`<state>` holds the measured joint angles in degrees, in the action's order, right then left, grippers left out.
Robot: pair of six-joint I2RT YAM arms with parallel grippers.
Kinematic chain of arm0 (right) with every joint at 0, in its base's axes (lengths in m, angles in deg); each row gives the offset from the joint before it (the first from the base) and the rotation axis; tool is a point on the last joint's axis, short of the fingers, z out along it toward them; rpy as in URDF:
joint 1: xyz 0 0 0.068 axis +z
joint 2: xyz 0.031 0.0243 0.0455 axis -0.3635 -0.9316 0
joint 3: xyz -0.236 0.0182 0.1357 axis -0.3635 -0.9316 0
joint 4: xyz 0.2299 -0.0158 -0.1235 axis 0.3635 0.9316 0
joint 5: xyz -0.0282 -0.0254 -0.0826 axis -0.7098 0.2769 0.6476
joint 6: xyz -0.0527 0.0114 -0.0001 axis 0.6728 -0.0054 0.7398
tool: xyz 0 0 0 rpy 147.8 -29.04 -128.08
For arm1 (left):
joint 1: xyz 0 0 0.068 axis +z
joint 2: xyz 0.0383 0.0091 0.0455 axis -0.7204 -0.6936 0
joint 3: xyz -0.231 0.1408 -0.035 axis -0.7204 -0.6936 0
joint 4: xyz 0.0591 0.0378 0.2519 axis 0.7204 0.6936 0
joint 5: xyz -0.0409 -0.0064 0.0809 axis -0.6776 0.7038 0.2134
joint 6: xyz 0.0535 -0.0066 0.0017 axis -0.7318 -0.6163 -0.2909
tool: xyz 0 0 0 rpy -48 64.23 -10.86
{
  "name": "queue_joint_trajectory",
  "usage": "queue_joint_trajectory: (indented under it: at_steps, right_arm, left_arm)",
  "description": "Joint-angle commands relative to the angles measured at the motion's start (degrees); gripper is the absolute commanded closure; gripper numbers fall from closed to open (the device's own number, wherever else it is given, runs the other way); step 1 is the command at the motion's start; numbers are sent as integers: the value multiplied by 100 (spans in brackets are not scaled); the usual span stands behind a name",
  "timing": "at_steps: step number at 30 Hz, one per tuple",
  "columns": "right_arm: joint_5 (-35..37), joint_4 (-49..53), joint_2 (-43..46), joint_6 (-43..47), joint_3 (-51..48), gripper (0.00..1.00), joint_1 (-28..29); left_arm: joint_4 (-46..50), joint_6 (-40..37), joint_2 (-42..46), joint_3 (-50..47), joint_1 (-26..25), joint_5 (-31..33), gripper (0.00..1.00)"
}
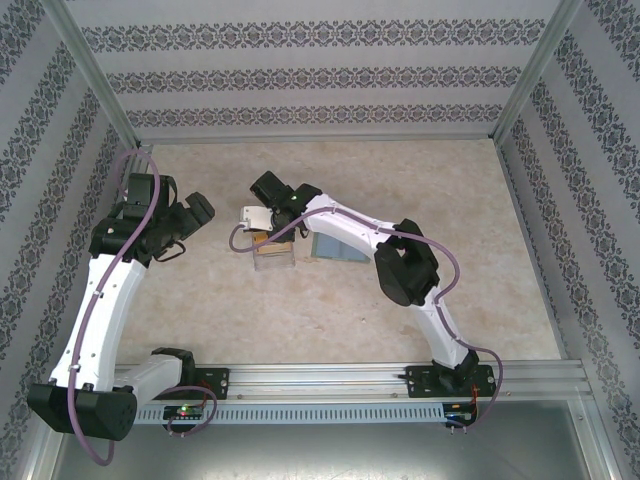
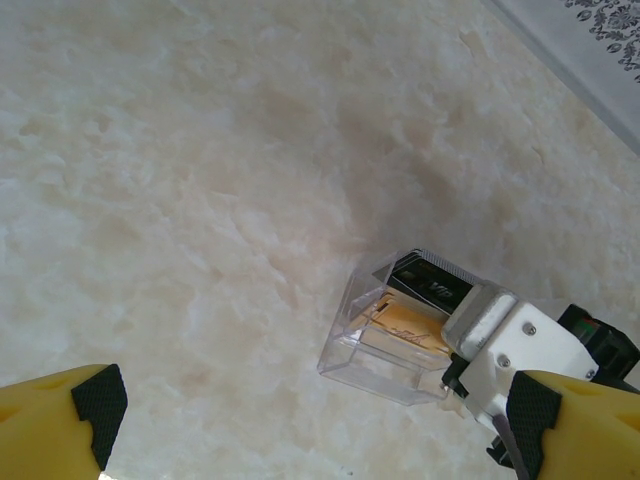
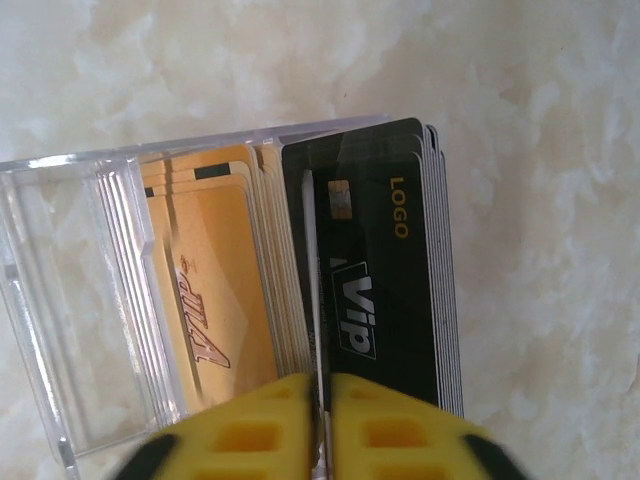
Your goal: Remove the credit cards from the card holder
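The grey-blue card holder (image 1: 335, 248) lies flat on the table, partly under my right forearm. My right gripper (image 3: 322, 385) hovers over a clear plastic box (image 3: 60, 300), with its yellow fingers pressed on a thin credit card (image 3: 310, 260) seen edge-on. That card is in front of the black cards in the box. From above, the right gripper (image 1: 262, 222) sits right at the box (image 1: 272, 255). My left gripper (image 2: 310, 410) is open and holds nothing, a short way left of the box (image 2: 385, 350).
The beige table (image 1: 420, 180) is bounded by patterned walls (image 1: 310, 75) at the back and sides and a metal rail (image 1: 340, 378) at the near edge. The left arm (image 1: 110, 290) stands at the left side.
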<state>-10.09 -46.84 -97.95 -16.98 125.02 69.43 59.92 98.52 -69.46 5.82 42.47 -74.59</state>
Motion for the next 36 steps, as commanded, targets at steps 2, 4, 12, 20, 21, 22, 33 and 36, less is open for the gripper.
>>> queue_joint_trajectory:
  at_steps: [2,4,12,20,21,22,33,36]
  right_arm:
    - [209,-57,-67,-147,214,79,-17]
    - [331,-117,-52,-173,216,79,-26]
    - [794,-420,-120,-273,201,73,-30]
    - [966,-497,-203,-382,268,72,-39]
    - [983,-495,-212,-408,265,72,-44]
    - [985,-481,-215,-432,269,72,-48]
    - [839,-1015,612,-1146,-233,69,-127]
    - [851,-1385,1171,-1585,-721,64,-179]
  left_arm:
    - [77,-77,59,-89,81,-90,0]
    - [56,-86,63,-99,80,-118,0]
    - [19,-89,68,-122,80,-152,0]
    - [-39,-105,60,-170,80,-222,0]
    - [-42,-99,61,-170,80,-231,1]
    - [-51,-102,63,-170,80,-237,0]
    - [-207,-130,-26,-219,80,-329,0]
    - [-354,-201,-105,-229,80,-377,0]
